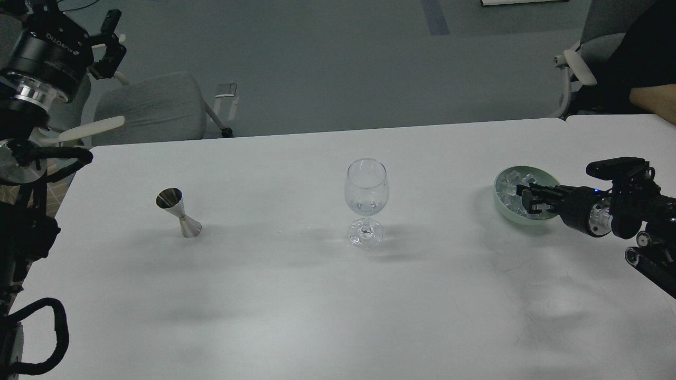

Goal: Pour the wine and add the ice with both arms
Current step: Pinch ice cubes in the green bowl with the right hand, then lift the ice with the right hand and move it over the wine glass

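Note:
A clear, empty-looking wine glass point(366, 203) stands upright at the table's middle. A steel jigger point(178, 212) stands tilted to its left. A pale green bowl point(513, 219) at the right holds several clear ice chunks point(509, 186). My right gripper point(530, 201) reaches in from the right, its fingertips down inside the bowl among the ice; the dark fingers are too small to show whether they hold a chunk. My left gripper point(112, 38) is raised high at the far left, off the table, its fingers apart and empty.
The white table point(317, 295) has its far edge behind the glass. A grey chair point(153, 108) stands behind the left corner. Another chair point(581, 63) and a person's arm point(652, 100) are at the far right.

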